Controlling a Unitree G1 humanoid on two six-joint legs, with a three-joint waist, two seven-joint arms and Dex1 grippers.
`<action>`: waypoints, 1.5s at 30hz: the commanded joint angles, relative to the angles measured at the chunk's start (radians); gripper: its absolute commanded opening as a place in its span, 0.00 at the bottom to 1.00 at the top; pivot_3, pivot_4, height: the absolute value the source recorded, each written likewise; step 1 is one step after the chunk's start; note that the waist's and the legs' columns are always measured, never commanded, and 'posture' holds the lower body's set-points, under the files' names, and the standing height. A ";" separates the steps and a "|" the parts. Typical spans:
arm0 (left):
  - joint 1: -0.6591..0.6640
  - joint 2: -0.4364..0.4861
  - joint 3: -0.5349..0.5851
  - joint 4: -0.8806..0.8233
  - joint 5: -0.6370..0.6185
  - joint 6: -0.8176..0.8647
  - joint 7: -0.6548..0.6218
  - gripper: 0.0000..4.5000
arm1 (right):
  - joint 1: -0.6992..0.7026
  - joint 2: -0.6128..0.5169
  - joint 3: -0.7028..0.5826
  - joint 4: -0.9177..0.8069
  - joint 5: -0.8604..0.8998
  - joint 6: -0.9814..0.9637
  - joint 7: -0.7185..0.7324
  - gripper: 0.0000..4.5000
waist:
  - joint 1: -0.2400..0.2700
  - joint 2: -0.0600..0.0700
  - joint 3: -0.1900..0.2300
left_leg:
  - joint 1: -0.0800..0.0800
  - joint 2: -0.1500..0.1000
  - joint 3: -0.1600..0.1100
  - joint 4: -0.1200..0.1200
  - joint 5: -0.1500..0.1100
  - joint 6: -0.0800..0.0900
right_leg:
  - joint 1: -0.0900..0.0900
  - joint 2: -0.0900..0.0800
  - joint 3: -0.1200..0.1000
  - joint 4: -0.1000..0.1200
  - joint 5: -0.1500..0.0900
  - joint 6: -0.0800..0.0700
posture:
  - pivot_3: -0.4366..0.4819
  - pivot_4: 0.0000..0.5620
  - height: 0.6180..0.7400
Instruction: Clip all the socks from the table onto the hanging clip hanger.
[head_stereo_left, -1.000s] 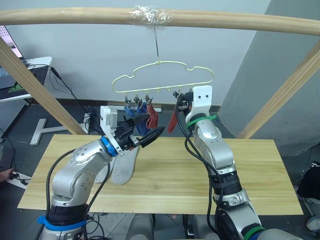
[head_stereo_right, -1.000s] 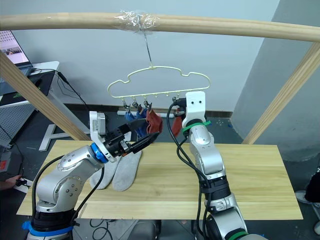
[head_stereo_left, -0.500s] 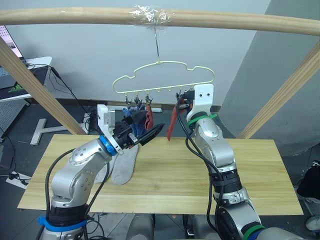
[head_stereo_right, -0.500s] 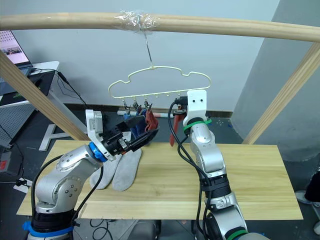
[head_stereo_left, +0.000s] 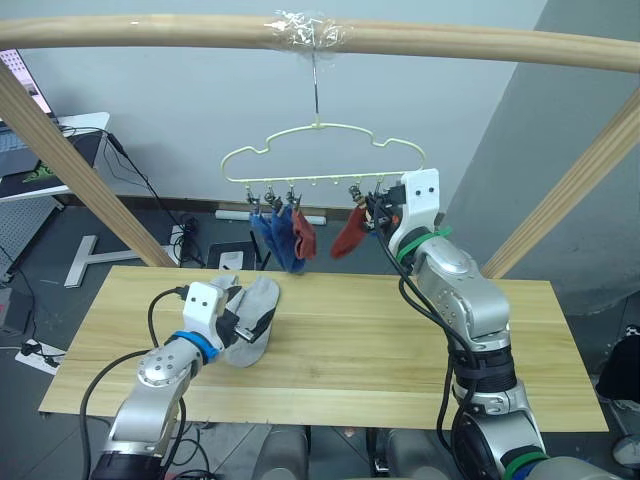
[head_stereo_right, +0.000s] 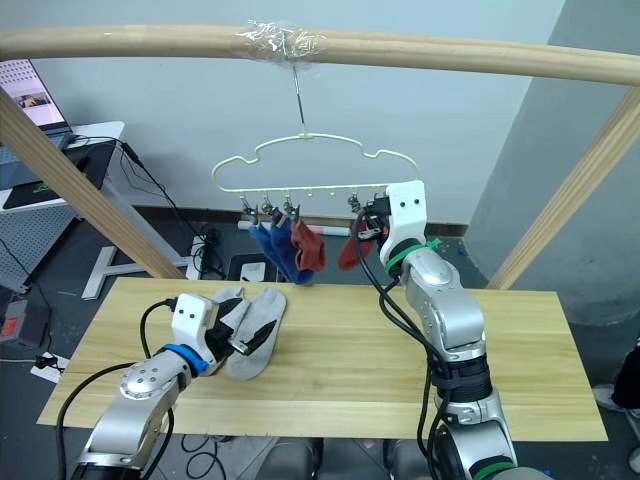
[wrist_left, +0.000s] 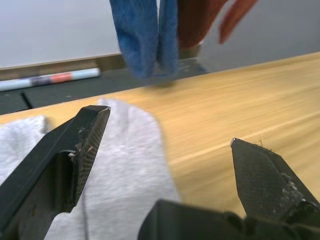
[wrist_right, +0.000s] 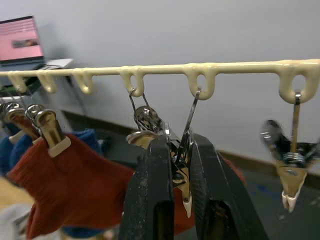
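The pale clip hanger (head_stereo_left: 316, 126) hangs from the wooden top bar. Two blue socks (head_stereo_left: 272, 235) and a rust red sock (head_stereo_left: 304, 236) hang from its left clips. My right gripper (head_stereo_left: 372, 208) is up at the hanger, shut on a metal clip (wrist_right: 183, 172), and a second red sock (head_stereo_left: 348, 238) hangs right beside it. Two light grey socks (head_stereo_left: 258, 318) lie side by side on the table (head_stereo_left: 400, 340) at the left. My left gripper (head_stereo_left: 252, 325) is low over them, open, its fingers (wrist_left: 82, 145) spread above a grey sock (wrist_left: 125, 170).
A thick wooden frame surrounds the scene: top bar (head_stereo_left: 450, 40), slanted posts at the left (head_stereo_left: 70, 170) and right (head_stereo_left: 570, 190). A white desk with a laptop (head_stereo_left: 40, 140) stands back left. The table's right half is bare wood.
My left gripper has come down from beside the hanging socks to the grey socks on the table. The right gripper has shifted slightly sideways at the hanger.
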 joint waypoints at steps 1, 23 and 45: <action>-0.058 -0.029 -0.029 0.073 0.044 -0.046 0.027 1.00 | -0.034 -0.015 -0.055 -0.100 0.094 0.094 0.026 0.02 | 0.002 0.000 0.000 | 0.000 0.000 0.000 0.000 0.000 0.000 | 0.000 0.000 0.000 0.000 0.000 0.000 | 0.62 0.37 1.00; -0.171 -0.080 -0.052 0.322 0.055 0.261 -0.010 0.91 | -0.055 -0.067 -0.092 -0.144 0.172 0.203 -0.001 0.02 | -0.011 0.000 -0.001 | 0.000 -0.001 -0.001 -0.001 0.000 0.000 | 0.000 0.000 -0.002 0.001 0.000 0.000 | 0.58 0.33 1.00; -0.108 -0.225 -0.100 -0.150 -0.204 0.196 -0.210 0.01 | -0.152 -0.060 -0.324 -0.132 0.333 0.470 -0.074 0.02 | -0.008 0.000 -0.001 | -0.002 0.000 -0.001 0.000 0.000 0.000 | 0.000 -0.001 -0.001 0.001 0.001 -0.002 | 0.58 0.30 1.00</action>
